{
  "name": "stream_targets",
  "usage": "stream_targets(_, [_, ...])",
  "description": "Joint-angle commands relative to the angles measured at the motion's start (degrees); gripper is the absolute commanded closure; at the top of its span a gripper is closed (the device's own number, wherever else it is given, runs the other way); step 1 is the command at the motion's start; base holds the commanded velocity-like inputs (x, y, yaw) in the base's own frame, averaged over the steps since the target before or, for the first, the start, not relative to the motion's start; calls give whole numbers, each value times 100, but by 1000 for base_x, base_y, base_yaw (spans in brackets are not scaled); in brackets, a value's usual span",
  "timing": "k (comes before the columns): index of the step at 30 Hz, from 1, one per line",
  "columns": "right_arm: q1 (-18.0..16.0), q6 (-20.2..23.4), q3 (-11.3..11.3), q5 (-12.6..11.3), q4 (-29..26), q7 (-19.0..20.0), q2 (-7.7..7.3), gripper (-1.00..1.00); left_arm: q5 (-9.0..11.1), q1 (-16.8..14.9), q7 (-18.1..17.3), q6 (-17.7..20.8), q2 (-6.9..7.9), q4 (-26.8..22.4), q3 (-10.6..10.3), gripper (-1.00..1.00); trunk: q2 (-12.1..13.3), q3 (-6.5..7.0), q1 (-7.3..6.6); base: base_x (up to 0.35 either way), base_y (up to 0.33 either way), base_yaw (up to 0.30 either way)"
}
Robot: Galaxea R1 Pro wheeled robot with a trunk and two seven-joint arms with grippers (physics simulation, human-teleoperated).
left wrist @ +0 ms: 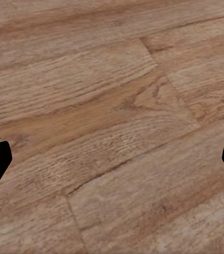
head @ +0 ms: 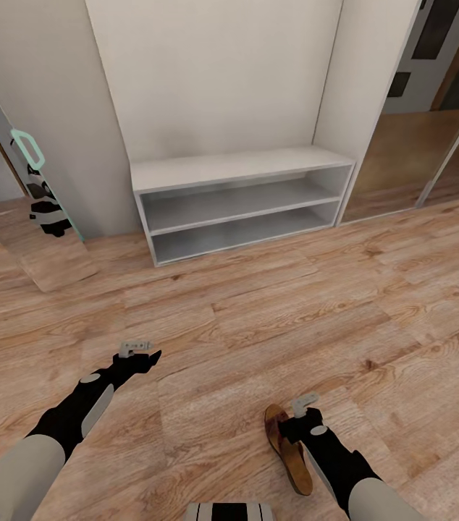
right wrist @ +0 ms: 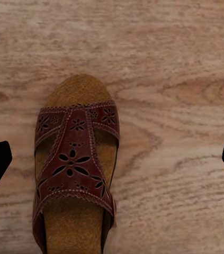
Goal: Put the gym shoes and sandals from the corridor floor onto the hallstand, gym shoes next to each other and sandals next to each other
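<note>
We see our right gripper, fingers spread wide, above the dark-brown cut-out leather sandal lying nearer one fingertip; left gripper likewise spread over light wood-plank floor.

Grey forearms, black wrists, black end effectors, grey brackets.

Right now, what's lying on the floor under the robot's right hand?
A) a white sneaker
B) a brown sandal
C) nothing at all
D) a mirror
B: a brown sandal with a tan footbed lies on the wood floor beneath the open right hand.
</note>
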Motion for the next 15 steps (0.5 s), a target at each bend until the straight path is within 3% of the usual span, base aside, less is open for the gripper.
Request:
stream_targets(1, [0,43,10,56,-11,7,1,-100,60,-3,1,33,7,-8,-22,-100,-2,-4,-1,0,0,0])
stream_targets(8, [0,43,11,36,-6,7,2,-100,60,-3,1,33,7,-8,-22,-100,-2,-4,-1,0,0,0])
stream_targets(15, [0,43,4,20,-8,7,3,-100,60,-1,1,33,7,-8,-21,-100,-11,-166,17,0,0,0])
